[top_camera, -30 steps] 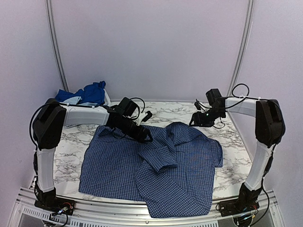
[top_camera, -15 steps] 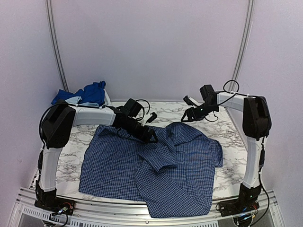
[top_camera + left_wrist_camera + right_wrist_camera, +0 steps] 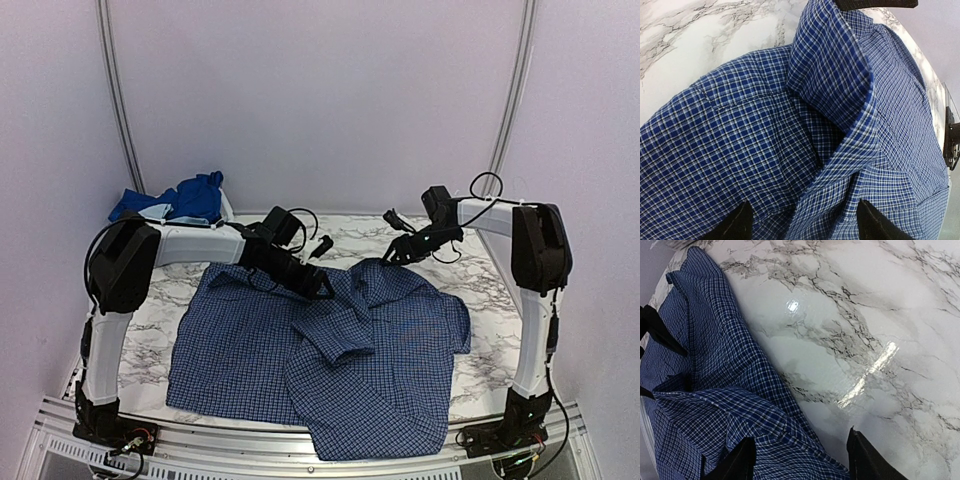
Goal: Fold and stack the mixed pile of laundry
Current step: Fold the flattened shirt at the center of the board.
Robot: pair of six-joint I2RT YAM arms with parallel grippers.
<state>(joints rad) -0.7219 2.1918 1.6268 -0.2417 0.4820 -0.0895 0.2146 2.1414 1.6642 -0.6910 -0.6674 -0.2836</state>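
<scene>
The left gripper (image 3: 803, 215) and the right gripper (image 3: 800, 442) hang over the top edge of the checked shirt (image 3: 250, 350), near twelve o'clock. Both have fingers spread apart.

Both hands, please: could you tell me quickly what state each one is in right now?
Left hand: open, over the collar of the checked shirt, gripping nothing.
Right hand: open, above the shirt's edge, gripping nothing.
</scene>
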